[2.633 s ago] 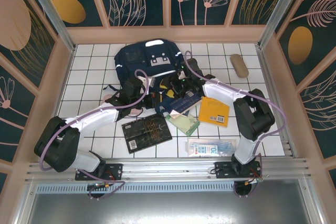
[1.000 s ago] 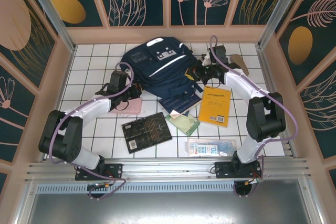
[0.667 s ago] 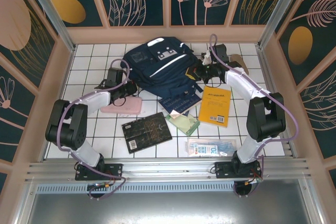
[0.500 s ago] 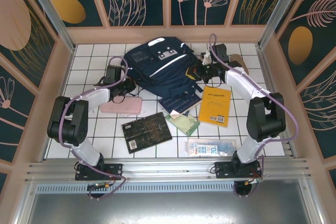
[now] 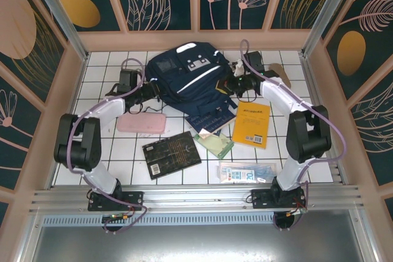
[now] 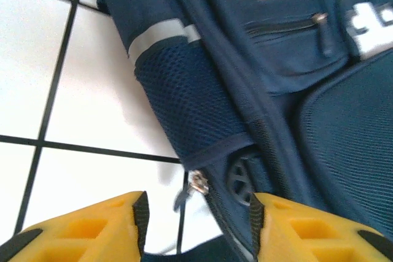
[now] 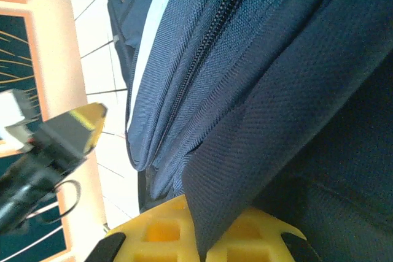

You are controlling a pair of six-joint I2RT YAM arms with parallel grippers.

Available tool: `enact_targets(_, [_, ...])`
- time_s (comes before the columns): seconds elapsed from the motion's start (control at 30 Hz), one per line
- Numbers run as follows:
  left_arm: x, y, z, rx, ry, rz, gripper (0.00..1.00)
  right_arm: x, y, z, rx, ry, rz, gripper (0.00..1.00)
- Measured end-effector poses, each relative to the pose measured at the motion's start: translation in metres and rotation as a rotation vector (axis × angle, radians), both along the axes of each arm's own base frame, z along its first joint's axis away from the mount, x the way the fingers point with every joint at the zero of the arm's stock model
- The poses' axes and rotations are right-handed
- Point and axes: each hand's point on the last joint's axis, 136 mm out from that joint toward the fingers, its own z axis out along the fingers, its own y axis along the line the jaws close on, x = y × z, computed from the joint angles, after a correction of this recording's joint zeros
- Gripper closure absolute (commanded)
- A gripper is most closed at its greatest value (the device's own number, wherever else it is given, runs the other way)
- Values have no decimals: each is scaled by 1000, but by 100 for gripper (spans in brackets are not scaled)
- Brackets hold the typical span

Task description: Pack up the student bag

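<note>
Your student bag (image 5: 184, 78) lies at the far middle of the white-tiled table (image 5: 98, 151), front pockets facing up. At its right edge, your right end effector (image 5: 237, 84) is pressed together on a fold of navy fabric beside a zipper. At the bag's left side, your left end effector (image 5: 151, 90) has its jaws spread, with a zipper pull (image 6: 196, 182) just ahead between them, below the mesh pocket (image 6: 184, 102). A pink pouch (image 5: 142, 123) lies nearby.
</note>
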Motion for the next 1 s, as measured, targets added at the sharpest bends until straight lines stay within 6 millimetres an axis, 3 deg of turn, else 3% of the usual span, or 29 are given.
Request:
enact_targets(0.17, [-7,5,64,-11,-137,16,46,13,4,-21,-49,26,-15,100])
enact_targets(0.27, [-14,5,83,-23,-174,10,46,30,4,-25,-91,32,-38,93])
enact_targets(0.5, [-37,-3,91,-53,-158,-37,44,50,-12,-34,-218,16,-103,49])
enact_targets(0.63, [-52,-21,106,-63,-181,-99,44,54,-31,-38,-320,-29,-148,44])
enact_targets(0.7, [-64,-37,110,-61,-187,-154,43,45,-48,-34,-387,-63,-185,43])
enact_targets(0.8, [-86,-60,112,-63,-195,-232,43,24,-71,-17,-449,-132,-225,37])
enact_targets(0.9, [-109,-68,97,-58,-166,-275,43,3,-90,13,-480,-216,-266,36])
enact_targets(1.0, [-127,-74,77,-29,-113,-311,43,-8,-101,35,-478,-277,-310,21])
